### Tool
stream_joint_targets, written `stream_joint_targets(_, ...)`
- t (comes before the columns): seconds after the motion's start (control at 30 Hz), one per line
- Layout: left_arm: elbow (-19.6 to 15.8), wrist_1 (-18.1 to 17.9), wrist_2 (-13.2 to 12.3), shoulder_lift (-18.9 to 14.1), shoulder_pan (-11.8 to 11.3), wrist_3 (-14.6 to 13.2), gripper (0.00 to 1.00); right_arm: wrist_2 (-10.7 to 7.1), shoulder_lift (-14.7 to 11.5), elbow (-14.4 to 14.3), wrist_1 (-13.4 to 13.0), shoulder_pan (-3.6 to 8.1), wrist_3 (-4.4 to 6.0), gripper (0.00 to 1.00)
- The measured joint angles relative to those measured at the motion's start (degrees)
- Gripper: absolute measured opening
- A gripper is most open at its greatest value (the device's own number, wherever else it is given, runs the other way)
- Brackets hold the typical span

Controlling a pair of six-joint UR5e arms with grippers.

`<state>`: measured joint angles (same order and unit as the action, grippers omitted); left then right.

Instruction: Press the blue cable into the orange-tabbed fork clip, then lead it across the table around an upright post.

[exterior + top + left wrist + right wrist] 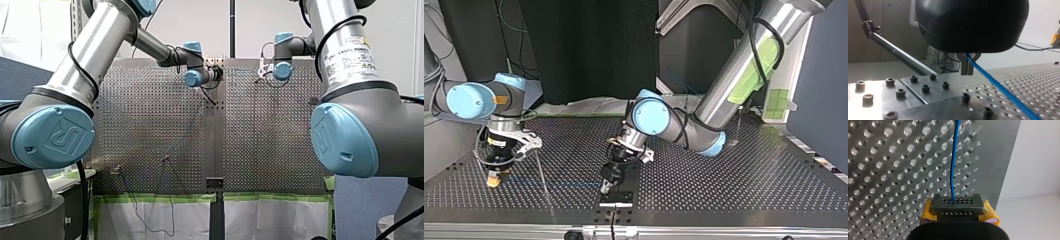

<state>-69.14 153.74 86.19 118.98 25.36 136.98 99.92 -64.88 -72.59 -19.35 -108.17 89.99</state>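
Left pincer (967, 66): metal fingers (963, 65) pinched on cable (1003, 91), low over table (734, 175) edge. Right pincer (956, 208): yellow pads (927, 213), seemingly clamped on same cable. Span between runs taut, low, likely held straight for seating in clip. Clip itself, post: not made out.

Bright, even light glares off the perforated table (880, 165), shadows soft.

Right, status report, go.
Left gripper shut on blue cable. Right gripper, yellow pads, shut on it too. Cable stretched between them, low over perforated table. Nothing seen in the way.
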Motion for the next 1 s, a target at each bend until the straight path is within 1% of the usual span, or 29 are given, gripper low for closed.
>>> stream_joint_targets(0.17, 0.01, 1.58, 0.24, 1.39, 0.43, -2.11, 0.00, -0.07, 0.49, -0.05, 0.01, 0.54, 0.10, 0.00)
stream_joint_targets(0.3, 0.01, 2.32, 0.78, 2.79, 0.69, -3.48, 0.00, -0.12, 1.39, -0.16, 0.07, 0.70, 0.12, 0.00)
stream_joint_targets(0.33, 0.01, 2.41, 0.88, 3.05, 0.71, -3.70, 0.03, -0.13, 1.67, -0.30, 0.06, 0.71, 0.11, 0.00)
stream_joint_targets(0.43, 0.00, 2.56, 1.38, 3.63, 0.75, -4.41, 0.03, -0.13, 2.12, -0.71, 0.02, 0.74, 0.11, 0.00)
stream_joint_targets(0.47, 0.00, 2.60, 1.50, 3.72, 0.76, -4.59, 0.05, -0.13, 2.21, -0.82, 0.02, 0.75, 0.11, 0.00)
stream_joint_targets(0.53, 0.00, 2.78, 1.70, 3.81, 0.75, -4.95, 0.05, -0.16, 2.49, -0.99, 0.04, 0.77, 0.10, 0.00)
stream_joint_targets(0.57, 0.00, 2.90, 1.80, 3.83, 0.76, -5.14, 0.08, -0.19, 2.62, -1.03, 0.05, 0.78, 0.09, 0.00)
stream_joint_targets(0.77, -0.01, 3.80, 2.70, 3.84, 0.86, -6.62, 0.08, -0.31, 3.57, -1.11, 0.09, 0.85, -0.05, 0.00)
stream_joint_targets(0.93, -0.01, 4.06, 3.00, 3.84, 0.92, -7.09, 0.08, -0.32, 4.22, -1.17, 0.08, 0.89, -0.22, 0.00)
stream_joint_targets(0.97, -0.01, 4.08, 3.02, 3.86, 0.91, -7.11, 0.10, -0.32, 4.39, -1.21, 0.09, 0.89, -0.24, 0.00)
stream_joint_targets(1.0, -0.01, 4.11, 3.03, 3.87, 0.92, -7.13, 0.10, -0.32, 4.55, -1.23, 0.10, 0.89, -0.27, 0.00)
